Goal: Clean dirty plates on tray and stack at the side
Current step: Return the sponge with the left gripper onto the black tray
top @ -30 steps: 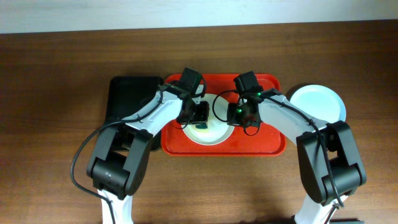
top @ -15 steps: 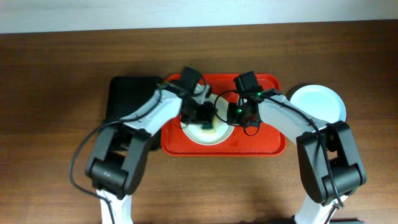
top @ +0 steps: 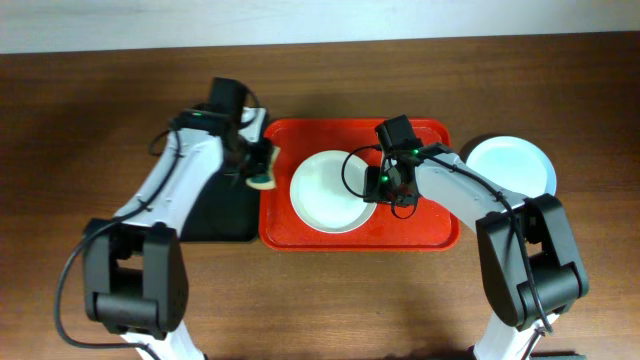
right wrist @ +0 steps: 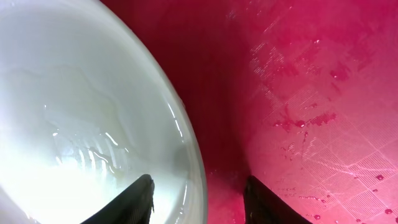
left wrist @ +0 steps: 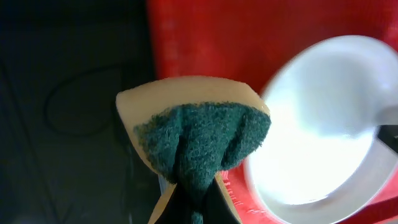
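One pale plate [top: 325, 192] lies on the red tray [top: 420, 235], wet and glossy in the right wrist view [right wrist: 74, 112]. My right gripper [top: 388, 185] is open at its right rim. In the right wrist view the right gripper [right wrist: 200, 196] has one finger over the plate's inside and the other over the tray [right wrist: 311, 93]. My left gripper [top: 255, 165] hovers over the tray's left edge, shut on a yellow sponge [left wrist: 196, 134] with a green scouring face. The plate [left wrist: 323, 143] lies to its right. Another pale plate [top: 510, 165] rests on the table right of the tray.
A narrow black tray [top: 205, 160] lies against the red tray's left side, under the left arm, and shows dark in the left wrist view [left wrist: 68, 93]. Brown tabletop [top: 90, 120] surrounds both trays. Water droplets speckle the red tray.
My left arm has lifted the sponge off the plate and swung left to the red tray's left edge. The right gripper's jaws have opened at the plate's rim.
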Tool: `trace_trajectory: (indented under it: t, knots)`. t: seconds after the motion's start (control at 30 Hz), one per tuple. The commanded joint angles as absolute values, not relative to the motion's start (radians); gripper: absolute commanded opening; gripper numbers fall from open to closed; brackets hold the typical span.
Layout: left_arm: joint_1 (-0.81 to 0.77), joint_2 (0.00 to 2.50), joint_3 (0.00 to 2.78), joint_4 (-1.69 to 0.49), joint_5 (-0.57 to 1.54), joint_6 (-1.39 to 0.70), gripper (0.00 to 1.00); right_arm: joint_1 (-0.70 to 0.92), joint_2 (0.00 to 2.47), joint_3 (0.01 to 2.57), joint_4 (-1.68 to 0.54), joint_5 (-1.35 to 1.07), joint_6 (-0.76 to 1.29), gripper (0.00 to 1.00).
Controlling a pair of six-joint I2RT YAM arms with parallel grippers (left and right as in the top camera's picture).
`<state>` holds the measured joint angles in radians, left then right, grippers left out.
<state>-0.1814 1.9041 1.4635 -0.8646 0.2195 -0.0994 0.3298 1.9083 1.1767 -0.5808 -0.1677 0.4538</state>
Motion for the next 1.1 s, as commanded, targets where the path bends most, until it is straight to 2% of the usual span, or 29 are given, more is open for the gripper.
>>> trace_trajectory:
  t: [0.0,0.07,0.37,0.4,0.47,0.57,0.63,1.07]
  knots:
    - [-0.093,1.888,1.473,-0.890,0.221,-0.024,0.00,0.336,1.921,1.165,-0.586,-0.166,0.452,0.50]
    - [-0.068,1.888,1.473,-0.896,0.224,-0.003,0.00,0.336,1.921,1.165,-0.585,-0.166,0.452,0.54]
    - [-0.015,1.890,1.472,-0.907,0.200,0.020,0.00,0.336,1.922,1.165,-0.583,-0.165,0.452,0.59]
    - [-0.015,1.892,1.472,-0.906,0.183,0.020,0.00,0.336,1.921,1.165,-0.583,-0.165,0.452,0.58]
    - [-0.015,1.896,1.472,-0.906,0.152,0.020,0.00,0.336,1.921,1.165,-0.580,-0.165,0.452,0.49]
    - [-0.017,1.903,1.462,-0.897,0.151,0.020,0.00,0.336,1.921,1.165,-0.575,-0.165,0.452,0.25]
    - [-0.017,1.904,1.438,-0.865,0.126,0.020,0.00,0.336,1.922,1.165,-0.574,-0.165,0.452,0.19]
    - [-0.017,1.904,1.210,-0.614,0.050,0.019,0.02,0.336,1.921,1.165,-0.572,-0.165,0.452,0.18]
